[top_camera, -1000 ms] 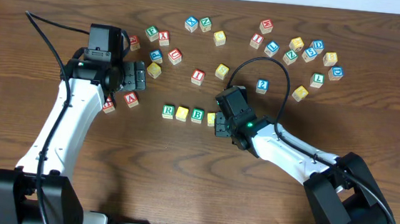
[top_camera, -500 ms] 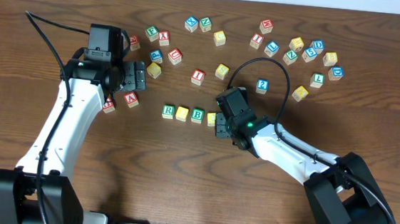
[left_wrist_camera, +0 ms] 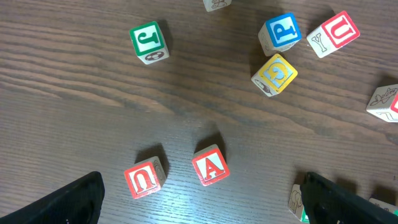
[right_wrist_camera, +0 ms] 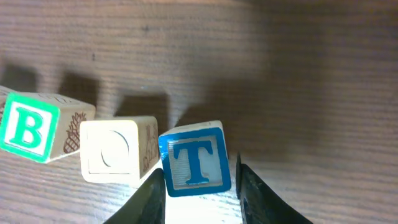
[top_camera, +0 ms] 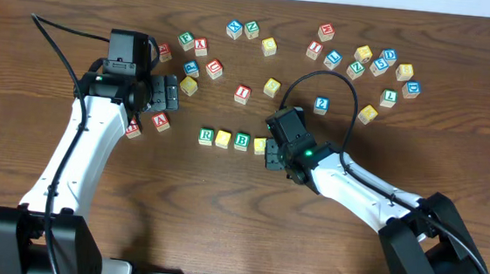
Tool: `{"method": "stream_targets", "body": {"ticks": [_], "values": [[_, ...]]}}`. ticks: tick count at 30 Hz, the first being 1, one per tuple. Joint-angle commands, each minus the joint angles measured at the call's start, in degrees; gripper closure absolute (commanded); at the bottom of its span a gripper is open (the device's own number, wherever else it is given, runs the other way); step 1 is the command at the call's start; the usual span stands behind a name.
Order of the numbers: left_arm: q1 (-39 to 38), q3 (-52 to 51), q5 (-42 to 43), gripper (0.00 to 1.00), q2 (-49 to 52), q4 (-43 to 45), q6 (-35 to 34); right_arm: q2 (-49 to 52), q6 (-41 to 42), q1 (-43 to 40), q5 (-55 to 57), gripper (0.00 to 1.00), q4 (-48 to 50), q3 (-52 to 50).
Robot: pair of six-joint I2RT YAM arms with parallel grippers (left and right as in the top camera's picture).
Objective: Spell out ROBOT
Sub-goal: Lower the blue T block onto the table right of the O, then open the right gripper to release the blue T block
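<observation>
A row lies mid-table: a green R cube [top_camera: 206, 136], a yellow cube [top_camera: 223, 139], a green B cube [top_camera: 241, 140] and a second yellow cube [top_camera: 260, 144]. My right gripper [top_camera: 273, 151] sits at the row's right end and hides the T from above. In the right wrist view the blue T cube [right_wrist_camera: 196, 162] is between the fingers of my right gripper [right_wrist_camera: 200, 175], which is not yet shut on it. The T cube sits right beside the pale yellow cube [right_wrist_camera: 115, 149], with B [right_wrist_camera: 28, 134] further left. My left gripper [top_camera: 168, 94] hangs open over the left cubes, holding nothing.
Below the left gripper [left_wrist_camera: 211, 204] lie a red A [left_wrist_camera: 209, 168] and a red U [left_wrist_camera: 143, 179], with a green J [left_wrist_camera: 149, 42], a blue P [left_wrist_camera: 280, 32] and a yellow cube [left_wrist_camera: 275, 74] beyond. Several loose cubes are scattered along the back, including a red I [top_camera: 243, 92].
My right gripper has shifted slightly to the right at the row's end. The left arm has not moved.
</observation>
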Motion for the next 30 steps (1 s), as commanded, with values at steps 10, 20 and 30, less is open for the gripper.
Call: {"method": "stream_targets", "body": {"ticks": [10, 20, 30], "values": [[0.2, -0.5, 0.4, 0.01, -0.1, -0.2, 0.8, -5.4, -0.9, 0.4, -1.5, 0.67, -1.1, 1.6], [0.2, -0.5, 0.4, 0.01, -0.1, -0.2, 0.8, -7.0, -0.9, 0.4, 0.0, 0.69, -1.8, 1.7], [0.2, -0.5, 0.4, 0.01, -0.1, -0.2, 0.8, -7.6, -1.3, 0.3, 6.8, 0.71, -5.1, 1.7]]}}
